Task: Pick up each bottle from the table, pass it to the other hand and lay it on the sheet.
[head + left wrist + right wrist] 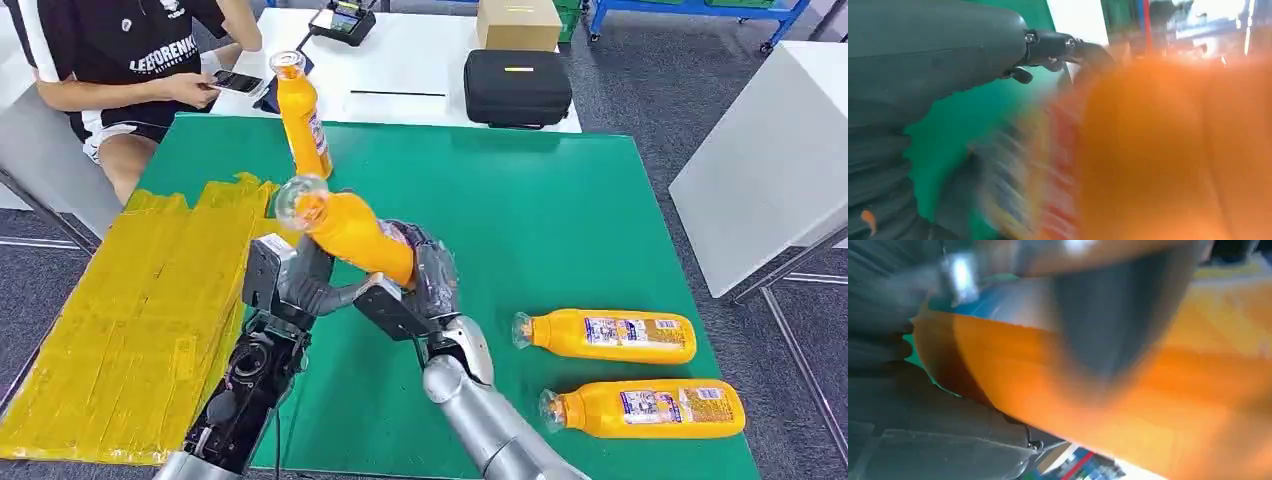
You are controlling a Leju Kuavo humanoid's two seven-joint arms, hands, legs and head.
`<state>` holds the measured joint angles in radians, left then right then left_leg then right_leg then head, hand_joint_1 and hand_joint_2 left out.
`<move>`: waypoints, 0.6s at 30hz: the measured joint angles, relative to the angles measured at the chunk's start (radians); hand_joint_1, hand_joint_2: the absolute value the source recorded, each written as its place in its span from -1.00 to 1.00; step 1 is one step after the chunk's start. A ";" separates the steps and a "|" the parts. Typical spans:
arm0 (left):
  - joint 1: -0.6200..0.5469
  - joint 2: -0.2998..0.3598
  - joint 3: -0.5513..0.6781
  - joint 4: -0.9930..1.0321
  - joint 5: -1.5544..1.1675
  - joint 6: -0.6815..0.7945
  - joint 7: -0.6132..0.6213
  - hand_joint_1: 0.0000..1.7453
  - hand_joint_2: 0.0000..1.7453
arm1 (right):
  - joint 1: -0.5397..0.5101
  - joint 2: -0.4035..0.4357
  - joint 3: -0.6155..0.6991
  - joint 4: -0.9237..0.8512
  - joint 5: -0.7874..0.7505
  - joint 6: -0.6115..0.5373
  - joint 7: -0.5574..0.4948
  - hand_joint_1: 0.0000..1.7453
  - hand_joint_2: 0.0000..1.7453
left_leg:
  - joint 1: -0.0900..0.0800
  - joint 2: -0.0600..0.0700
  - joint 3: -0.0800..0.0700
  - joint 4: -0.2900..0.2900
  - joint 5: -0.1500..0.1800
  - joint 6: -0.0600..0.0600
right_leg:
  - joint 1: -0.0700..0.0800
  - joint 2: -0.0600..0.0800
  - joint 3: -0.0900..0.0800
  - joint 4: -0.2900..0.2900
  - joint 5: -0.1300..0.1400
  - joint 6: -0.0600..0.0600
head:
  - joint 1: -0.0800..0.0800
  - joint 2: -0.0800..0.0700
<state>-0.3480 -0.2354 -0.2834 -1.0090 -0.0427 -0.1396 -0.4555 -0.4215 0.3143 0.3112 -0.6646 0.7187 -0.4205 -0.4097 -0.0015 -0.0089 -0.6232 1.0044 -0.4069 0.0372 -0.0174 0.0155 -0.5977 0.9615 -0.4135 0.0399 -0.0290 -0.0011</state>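
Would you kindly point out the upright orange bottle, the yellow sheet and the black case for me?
upright orange bottle [303, 120], head view, on its orange body below the neck.
yellow sheet [130, 320], head view, on its bare middle.
black case [517, 86], head view, on its top face.

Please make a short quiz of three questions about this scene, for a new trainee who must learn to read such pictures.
1. True or false: one orange bottle stands upright on the green table, near its far edge.
2. How many orange bottles lie on their side on the green table?
A. one
B. two
C. four
3. Fill in: the yellow sheet lies on the robot's ____ side.

Key
1. True: the upright bottle stands on the green table near the far edge.
2. B: the nearer lying bottle and the farther lying bottle.
3. Left: the yellow sheet. The held bottle is tilted above the table between the left hand and the right hand.
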 measured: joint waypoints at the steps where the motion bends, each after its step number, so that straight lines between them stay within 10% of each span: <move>1: 0.000 -0.003 -0.001 0.001 0.003 -0.001 0.000 -1.00 1.00 | 0.001 0.007 0.010 0.008 0.000 0.004 0.002 1.00 1.00 | 0.000 0.000 0.000 0.000 0.000 0.000 | 0.000 0.000 -0.001 0.000 0.000 0.000 | -0.001 0.000; 18: 0.000 -0.002 0.007 0.026 0.014 -0.007 -0.012 -1.00 1.00 | -0.026 0.025 0.029 0.074 0.012 0.012 0.007 1.00 1.00 | 0.000 0.000 -0.001 0.000 0.000 0.000 | 0.000 0.000 -0.001 0.000 0.000 0.000 | -0.001 0.000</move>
<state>-0.3484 -0.2377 -0.2762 -0.9831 -0.0286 -0.1465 -0.4677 -0.4478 0.3395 0.3399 -0.5901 0.7305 -0.4082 -0.4032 -0.0016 -0.0090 -0.6238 1.0044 -0.4069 0.0372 -0.0175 0.0154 -0.5984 0.9615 -0.4136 0.0398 -0.0298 -0.0011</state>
